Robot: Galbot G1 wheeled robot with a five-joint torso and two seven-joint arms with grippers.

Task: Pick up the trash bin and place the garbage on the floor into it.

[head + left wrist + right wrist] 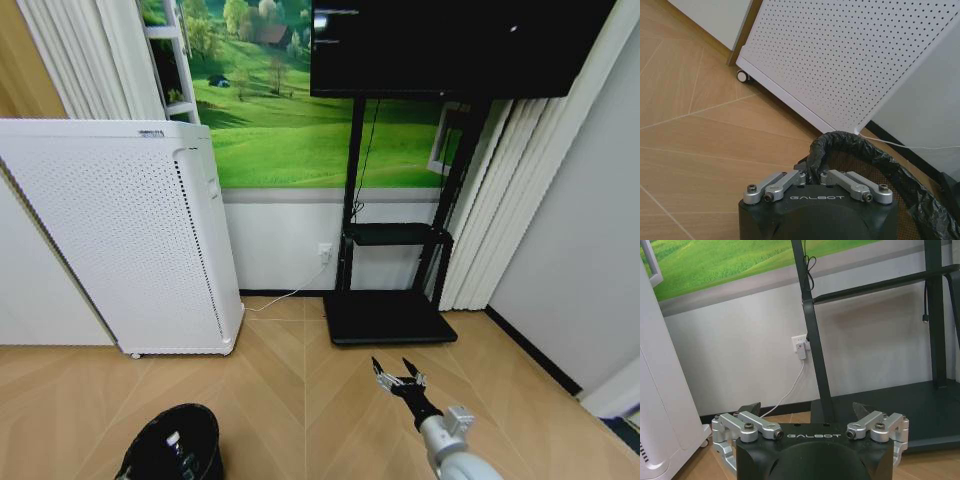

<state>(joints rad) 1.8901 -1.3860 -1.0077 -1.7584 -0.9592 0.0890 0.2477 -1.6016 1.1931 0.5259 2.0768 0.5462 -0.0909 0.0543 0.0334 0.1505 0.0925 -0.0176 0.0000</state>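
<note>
Black plastic liner is bunched over the rim of the trash bin (860, 145), and your left gripper (812, 176) has its fingers closed tight on that rim, so the bin is in hand. In the head view the trash bin (172, 445) sits low at your left, just above or on the floor (290, 390); you cannot tell from these pictures whether it is lifted clear. Something small and pale lies inside it, possibly a bottle, but it is too small to name with confidence.

Your right gripper (398, 378) hangs out in front over bare parquet, fingers spread wide and holding nothing. Its wrist view shows the same: both fingers (750, 410) apart, with the black TV stand (880, 410) and a wall socket (800, 345) beyond.

Judging progress: the first part, getting hold of the bin, looks done. At least one piece of garbage may already be inside, though you should not count on that. No wrapper, packet or bottle lies on the stretch of floor you can see, between the white perforated cabinet (120, 230) and the stand. So either the rest of the litter is outside what the cameras cover, or it has been collected. You would likely need to look around before calling the job finished.
</note>
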